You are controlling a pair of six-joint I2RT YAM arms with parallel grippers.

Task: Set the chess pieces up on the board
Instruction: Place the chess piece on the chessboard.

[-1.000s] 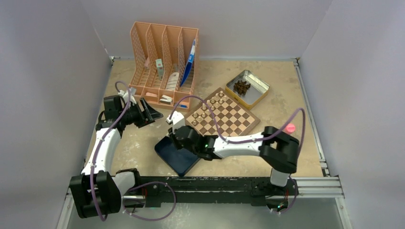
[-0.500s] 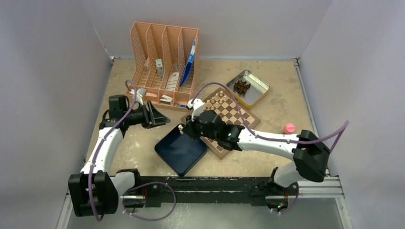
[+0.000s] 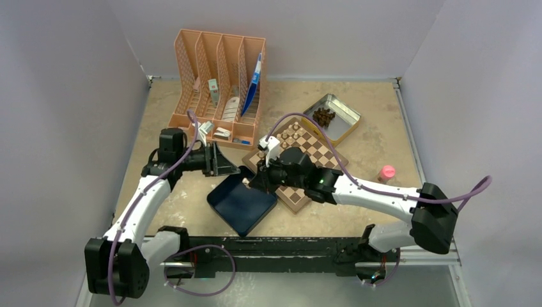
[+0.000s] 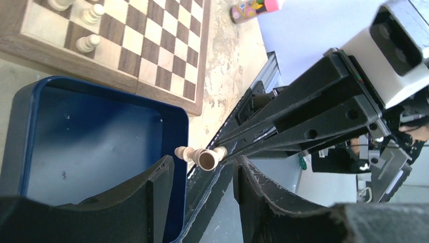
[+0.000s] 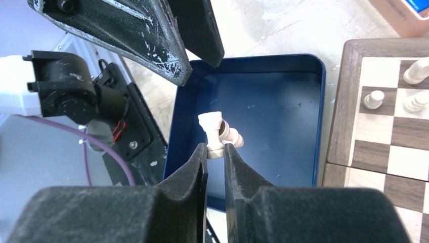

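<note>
1. Passing a piece looks like the step in hand, top view. The right tool (image 3: pixel 250 181) is pinched narrow on a pale chess piece (image 3: pixel 245 183) above the far rim of the blue tray (image 3: pixel 238 208). The left tool (image 3: pixel 234 170) sits just beside it and points at it. The board (image 3: pixel 319 157) lies just right of the tray with pale pieces (image 3: pixel 287 135) along its far-left edge, so most of the setup is not yet done by my read. A tin of dark pieces (image 3: pixel 325 116) rests on the bench behind the board.

2. Left wrist view: the left tool (image 4: pixel 203 166) is partly wide and holds nothing. The pale chess piece (image 4: pixel 206 158) hangs just past the fingertips, centred in the gap with its round base toward the camera, gripped by the right tool (image 4: pixel 225 150). Whether that is one piece or two touching, cannot tell. Next move probably calls for easing forward and closing squarely on the free end.

3. Right wrist view: the right tool (image 5: pixel 215 150) clamps the low end of the pale chess piece (image 5: pixel 211 123), which sticks up tilted over the blue tray (image 5: pixel 275 96). The left tool (image 5: pixel 200 67) is above-left, near but apart. The board (image 5: pixel 399 152) corner is at right.
</note>
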